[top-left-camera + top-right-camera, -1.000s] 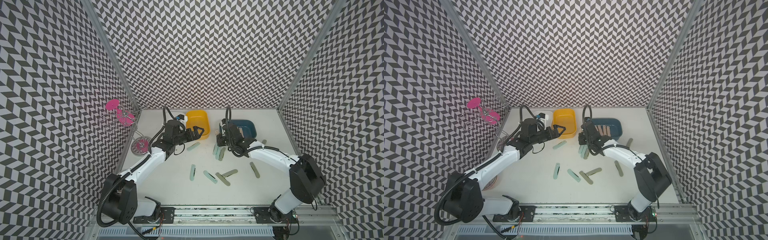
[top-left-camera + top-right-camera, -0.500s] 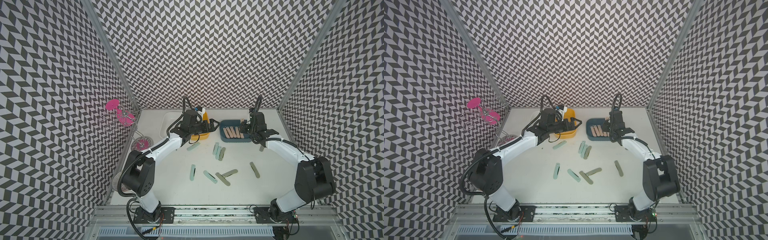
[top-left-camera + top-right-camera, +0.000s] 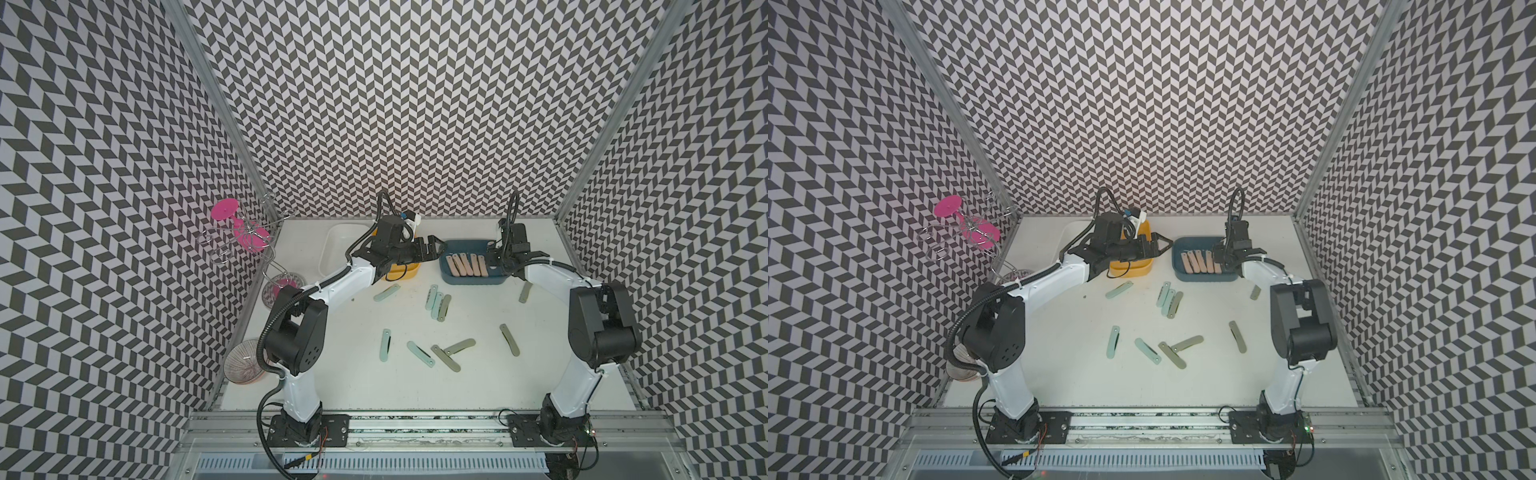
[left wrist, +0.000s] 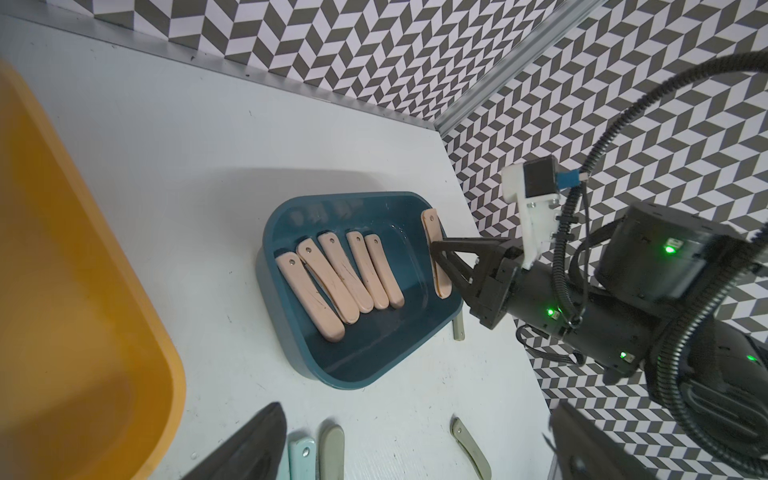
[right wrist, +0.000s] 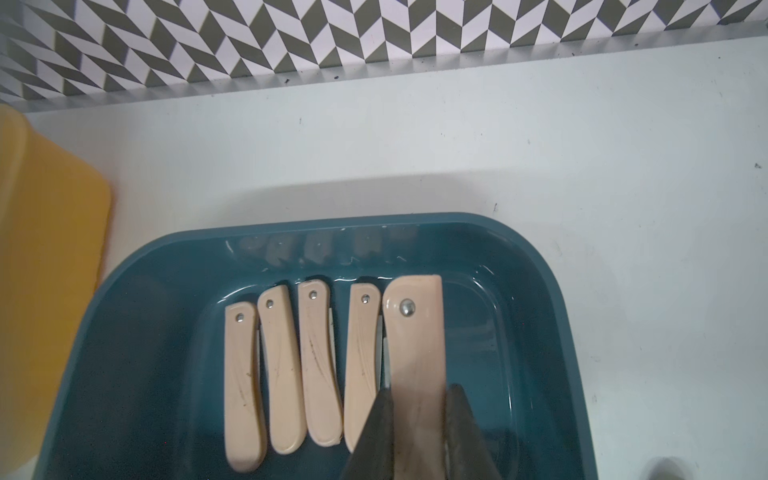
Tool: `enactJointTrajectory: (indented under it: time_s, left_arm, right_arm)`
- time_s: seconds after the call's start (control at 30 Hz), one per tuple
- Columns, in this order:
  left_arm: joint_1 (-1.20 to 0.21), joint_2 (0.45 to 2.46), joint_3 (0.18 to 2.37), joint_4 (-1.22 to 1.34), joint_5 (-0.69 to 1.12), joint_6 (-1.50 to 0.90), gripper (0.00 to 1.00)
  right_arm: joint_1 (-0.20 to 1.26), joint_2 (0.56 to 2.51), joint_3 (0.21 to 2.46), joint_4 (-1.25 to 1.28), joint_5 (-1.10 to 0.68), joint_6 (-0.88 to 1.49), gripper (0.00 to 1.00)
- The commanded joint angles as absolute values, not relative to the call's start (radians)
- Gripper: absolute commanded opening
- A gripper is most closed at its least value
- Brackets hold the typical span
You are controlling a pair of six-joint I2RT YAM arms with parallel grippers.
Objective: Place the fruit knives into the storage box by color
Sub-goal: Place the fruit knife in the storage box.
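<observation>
Mid-left in a top view, a white box at the back of the table. Just right of it, a yellow box, partly hidden under the left gripper, jaws spread wide, gripping nothing. Right of centre, a blue box with five peach knives lying side by side inside. At the box's right end, the right gripper, clamped on a sixth peach knife just beside the row; cannot tell whether it touches the floor. Lower in frame, loose on the table: a lone mint knife, a touching trio, four more knives, then two grey-green knives far right.
</observation>
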State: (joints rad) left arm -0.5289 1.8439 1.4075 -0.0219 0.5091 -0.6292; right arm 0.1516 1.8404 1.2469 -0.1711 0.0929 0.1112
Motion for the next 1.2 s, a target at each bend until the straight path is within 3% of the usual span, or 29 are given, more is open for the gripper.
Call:
enactJointTrajectory:
  time_s: [0.0, 0.77, 1.17]
  left_arm:
    - [-0.531, 1.853, 1.442, 0.007, 0.535, -0.625, 1.0]
    - [-0.531, 1.845, 1.416, 0.026, 0.535, -0.652, 1.0]
    - [-0.533, 1.841, 1.416, 0.026, 0.529, -0.656, 1.0]
  right_arm:
    - [0.144, 1.888, 1.302, -0.13, 0.14, 0.066, 0.17]
    - [0.141, 2.095, 1.424, -0.173, 0.234, 0.0, 0.17]
    - [0.142, 2.098, 1.467, -0.209, 0.237, 0.017, 0.36]
